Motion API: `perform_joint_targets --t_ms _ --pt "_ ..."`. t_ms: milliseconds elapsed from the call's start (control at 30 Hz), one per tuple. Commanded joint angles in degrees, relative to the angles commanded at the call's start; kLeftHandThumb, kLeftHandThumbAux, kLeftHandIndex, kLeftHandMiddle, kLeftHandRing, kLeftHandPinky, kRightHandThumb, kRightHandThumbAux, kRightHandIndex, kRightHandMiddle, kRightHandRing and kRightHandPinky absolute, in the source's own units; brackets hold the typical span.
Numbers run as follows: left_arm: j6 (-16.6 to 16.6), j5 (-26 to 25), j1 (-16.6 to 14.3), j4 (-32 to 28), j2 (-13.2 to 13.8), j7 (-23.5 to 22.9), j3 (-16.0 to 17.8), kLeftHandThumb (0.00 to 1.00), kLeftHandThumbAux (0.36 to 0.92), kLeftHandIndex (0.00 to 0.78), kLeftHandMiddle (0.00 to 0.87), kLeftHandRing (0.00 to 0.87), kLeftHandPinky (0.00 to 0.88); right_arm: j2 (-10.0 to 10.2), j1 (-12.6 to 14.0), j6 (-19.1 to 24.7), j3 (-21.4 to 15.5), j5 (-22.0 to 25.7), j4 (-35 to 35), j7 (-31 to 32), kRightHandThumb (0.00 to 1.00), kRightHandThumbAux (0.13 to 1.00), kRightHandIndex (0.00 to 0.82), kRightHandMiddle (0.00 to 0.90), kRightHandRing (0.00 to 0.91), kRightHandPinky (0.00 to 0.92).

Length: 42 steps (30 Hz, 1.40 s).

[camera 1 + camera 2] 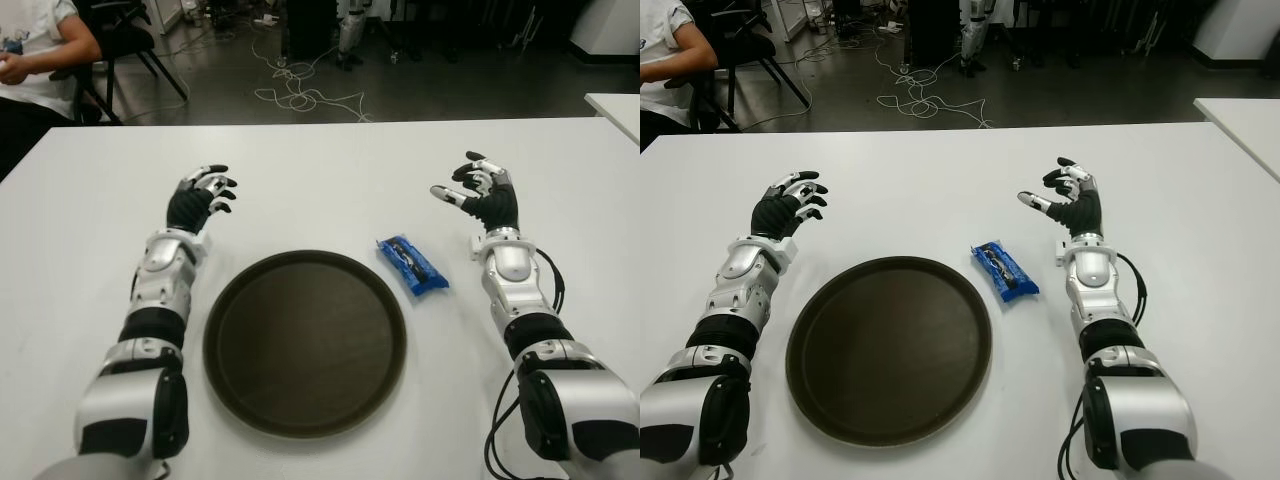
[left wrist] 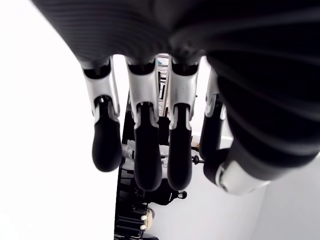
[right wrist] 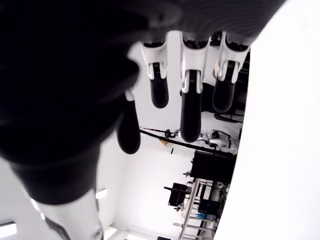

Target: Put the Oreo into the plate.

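Observation:
A blue Oreo packet (image 1: pixel 411 263) lies flat on the white table (image 1: pixel 320 160), just to the right of a round dark brown plate (image 1: pixel 305 341), which holds nothing. My right hand (image 1: pixel 478 193) is to the right of the packet and a little farther back, fingers spread and holding nothing; its wrist view shows bare fingers (image 3: pixel 190 107). My left hand (image 1: pixel 205 195) shows beyond the plate's left side, fingers relaxed and holding nothing, as its wrist view shows (image 2: pixel 145 150).
A seated person (image 1: pixel 35 55) is at the table's far left corner, beside a black chair (image 1: pixel 125 40). Cables (image 1: pixel 300 95) trail on the floor beyond the far edge. A second white table (image 1: pixel 618 108) stands at the right.

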Motion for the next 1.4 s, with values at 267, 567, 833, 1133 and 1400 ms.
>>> perform_joint_targets --t_ms 267,567,833,1133,1400 --pt "-0.16 -0.20 -0.05 0.21 0.01 -0.36 0.17 0.821 0.688 0.355 0.504 0.532 0.608 -0.13 -0.06 1.22 0.38 -1.13 0.02 -1.61 0.000 0.855 0.614 0.764 0.778 0.774" --pt "0.01 -0.10 0.02 -0.07 -0.08 -0.13 0.14 0.821 0.688 0.354 0.507 0.540 0.614 0.00 -0.04 2.67 0.42 -0.71 -0.41 -1.93 0.000 0.860 0.605 0.760 0.768 0.767" --pt "0.50 -0.37 -0.06 -0.13 -0.12 -0.18 0.30 0.820 0.689 0.349 0.512 0.554 0.635 -0.08 0.15 2.33 0.80 -1.18 -0.65 -2.30 0.000 0.868 0.598 0.754 0.766 0.768" --pt "0.25 -0.14 0.02 -0.23 -0.13 0.13 0.21 0.821 0.688 0.351 0.511 0.540 0.603 -0.13 0.26 1.59 0.95 -1.24 -0.58 -2.14 0.000 0.879 0.596 0.753 0.765 0.764" --pt "0.83 -0.63 0.09 -0.69 -0.34 0.00 0.46 0.822 0.688 0.352 0.507 0.539 0.616 0.09 0.20 1.23 0.43 -0.48 -0.33 -1.49 0.000 0.875 0.587 0.748 0.766 0.768"
